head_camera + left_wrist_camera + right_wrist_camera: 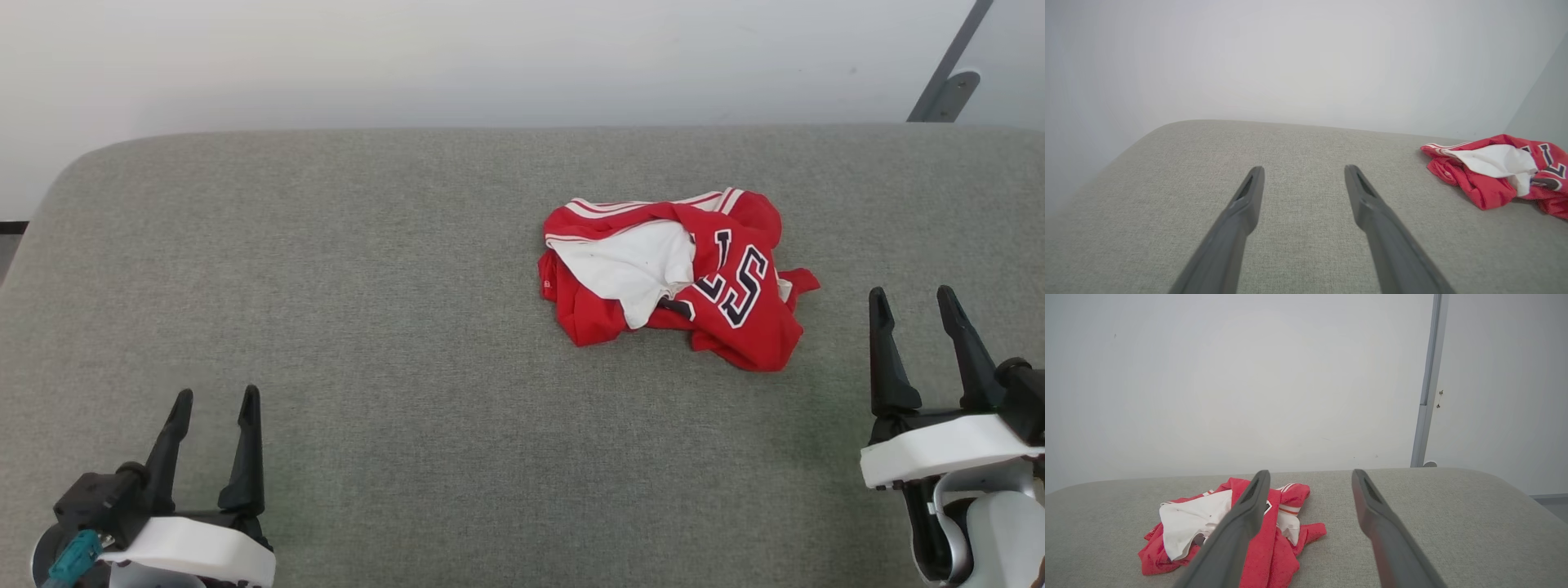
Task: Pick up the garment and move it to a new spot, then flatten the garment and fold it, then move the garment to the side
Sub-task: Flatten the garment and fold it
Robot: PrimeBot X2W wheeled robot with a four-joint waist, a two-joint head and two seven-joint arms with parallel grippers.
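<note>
A crumpled red sports jersey (678,273) with white lining, black white-outlined lettering and striped trim was found lying in a heap on the grey woven-fabric padded surface (367,286), right of centre and toward the far edge. The left gripper (217,394) was observed at the near left, well apart from the jersey, its two dark fingers spread and empty. The right gripper (910,291) was recorded near the jersey's right side, not touching it, its fingers likewise parted and holding nothing.

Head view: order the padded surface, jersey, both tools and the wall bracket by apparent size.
1. padded surface
2. jersey, right tool, left tool: alike, tools nearer and cropped, unranked
3. wall bracket
</note>
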